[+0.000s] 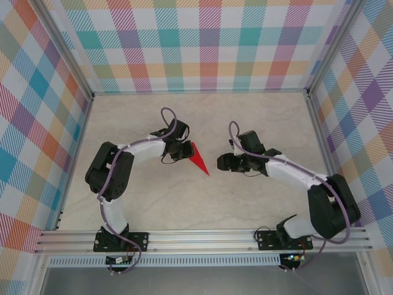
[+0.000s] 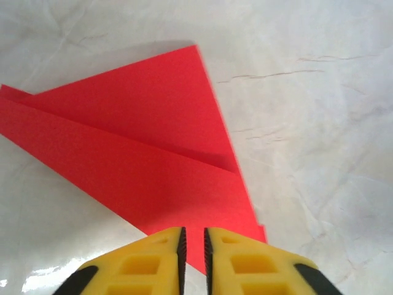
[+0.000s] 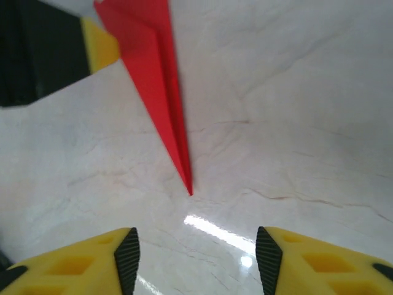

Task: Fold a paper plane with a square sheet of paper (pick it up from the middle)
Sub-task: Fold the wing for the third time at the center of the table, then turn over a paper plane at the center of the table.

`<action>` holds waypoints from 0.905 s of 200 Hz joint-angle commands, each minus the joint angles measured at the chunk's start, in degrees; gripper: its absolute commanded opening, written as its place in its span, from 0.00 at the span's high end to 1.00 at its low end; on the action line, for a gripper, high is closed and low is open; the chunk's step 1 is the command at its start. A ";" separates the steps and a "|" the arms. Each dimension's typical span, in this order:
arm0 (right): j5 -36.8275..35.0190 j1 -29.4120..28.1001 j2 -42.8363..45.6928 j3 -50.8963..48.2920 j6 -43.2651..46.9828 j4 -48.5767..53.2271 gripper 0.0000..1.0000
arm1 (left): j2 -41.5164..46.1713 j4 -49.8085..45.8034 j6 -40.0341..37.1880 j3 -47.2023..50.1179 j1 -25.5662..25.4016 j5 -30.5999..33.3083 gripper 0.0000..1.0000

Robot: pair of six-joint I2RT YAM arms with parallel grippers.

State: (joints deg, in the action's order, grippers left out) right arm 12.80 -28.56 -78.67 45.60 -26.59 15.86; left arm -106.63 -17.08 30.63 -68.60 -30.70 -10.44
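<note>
Paper plane on the surface, between my two claws, wide end at the left one and nose towards the right one.

From above, I see the left claw right at the plane's broad end and the right claw just beyond its pointed tip, not touching it. My left wrist view adds the detail the overhead hides. That claw's yellow fingers stand only a thin slit apart, with red paper showing in the slit, and I cannot tell whether the pads touch it. My right wrist view shows its own fingers spread wide and holding nothing, with the plane's tip on bare surface ahead of the gap.
</note>
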 commanded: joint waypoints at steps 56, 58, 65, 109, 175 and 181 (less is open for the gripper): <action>-19.22 1.64 8.45 -5.43 -1.03 5.43 0.00 | -1.62 -19.42 3.02 -13.49 -7.83 18.86 0.50; -19.32 1.61 8.38 -5.57 -0.97 5.42 0.00 | -1.97 -19.93 3.14 -14.02 -8.07 19.31 0.50; -19.67 1.80 8.53 -5.69 -0.84 5.59 0.00 | -3.81 -21.77 3.64 -16.23 -8.70 20.92 0.48; -22.77 2.35 9.20 -6.13 -1.07 7.04 0.00 | -15.70 -34.58 5.88 -30.70 -11.99 30.70 0.45; -24.14 2.72 9.50 -6.35 -1.68 7.90 0.00 | -21.31 -39.52 6.54 -35.55 -12.05 31.43 0.46; -24.14 2.66 9.42 -6.34 -1.69 7.94 0.00 | -21.34 -39.52 6.55 -35.55 -12.15 31.20 0.47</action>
State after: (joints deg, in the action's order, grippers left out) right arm -10.11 -26.24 -70.13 40.05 -27.83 22.33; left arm -127.26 -52.80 36.23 -102.32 -42.57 19.25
